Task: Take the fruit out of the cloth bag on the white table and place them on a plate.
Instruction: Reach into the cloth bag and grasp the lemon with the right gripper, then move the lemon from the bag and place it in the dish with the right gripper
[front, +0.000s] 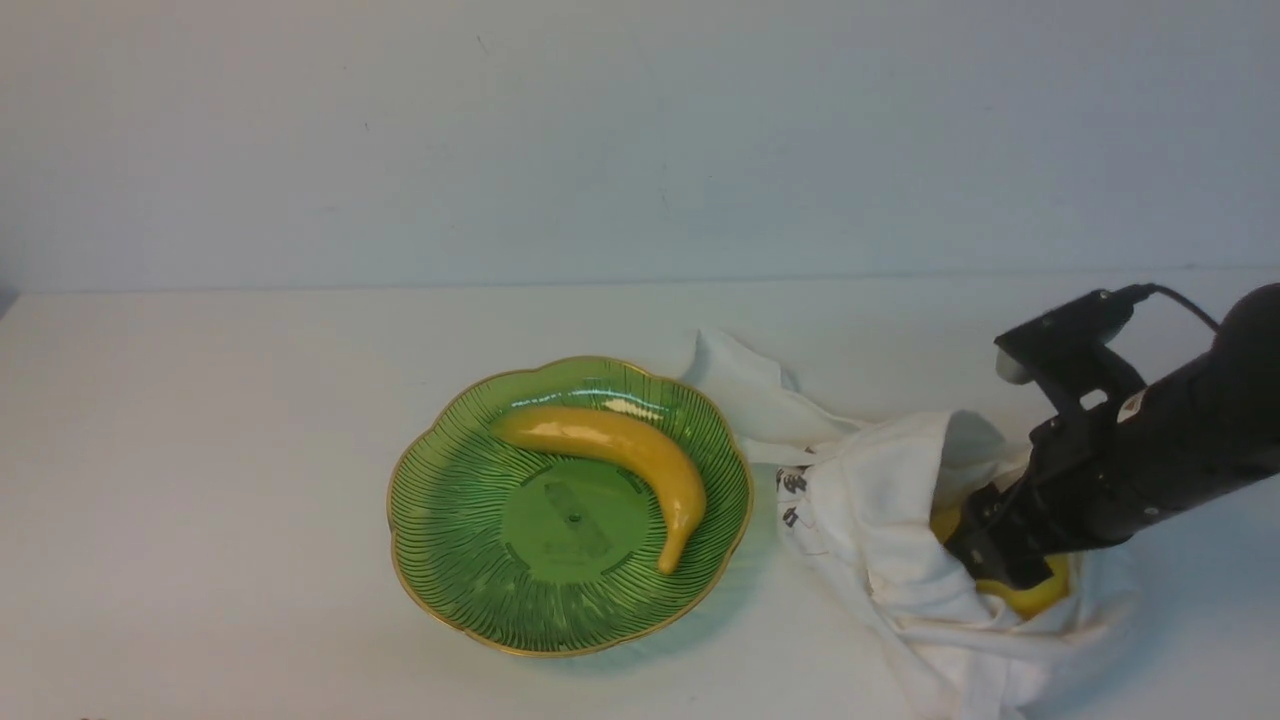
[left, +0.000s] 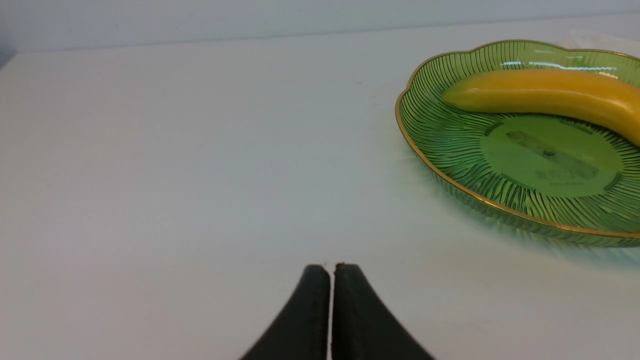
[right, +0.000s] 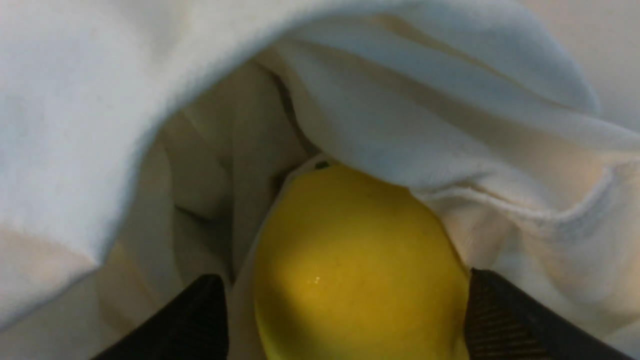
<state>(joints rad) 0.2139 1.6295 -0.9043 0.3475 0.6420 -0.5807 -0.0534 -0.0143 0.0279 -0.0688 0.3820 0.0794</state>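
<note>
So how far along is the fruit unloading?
Done: long yellow-orange banana lies on the green gold-rimmed glass plate. In hand: right gripper is inside the white cloth bag, jaws open either side of the bright yellow lemon. Remaining: grip it, lift it out, set it on the plate.

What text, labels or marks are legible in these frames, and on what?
No text here can be quoted.
On the cloth bag, black printed marks: too small and blurred to read.
At the centre of the plate, a faint label: blurred, unreadable.
On the right arm, a small white tag: too small to read.
</note>
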